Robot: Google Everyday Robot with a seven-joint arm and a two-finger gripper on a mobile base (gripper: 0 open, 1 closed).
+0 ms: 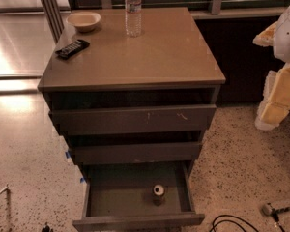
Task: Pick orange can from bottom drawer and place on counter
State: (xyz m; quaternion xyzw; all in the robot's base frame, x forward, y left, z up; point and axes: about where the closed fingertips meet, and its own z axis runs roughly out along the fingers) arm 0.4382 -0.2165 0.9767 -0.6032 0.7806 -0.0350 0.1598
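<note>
Find orange can point(158, 192) upright in open bottom drawer point(115, 200), right of centre. Expect light, rigid, slippery, dent-prone metal; grip mid-body sides. End effector point(280, 74) fully open; hangs beyond worktop point(154, 52) right edge.

orange can point(158, 193) in open bottom drawer point(135, 221), end effector point(278, 98) far right.

Robot gripper point(280, 91), right of the desk point(150, 52): a rounded white shell above pale yellow, blocky segments with cream-white edges.

Orange can point(158, 193) upright in open bottom drawer point(117, 198); gripper point(273, 111) right of counter point(150, 54).
</note>
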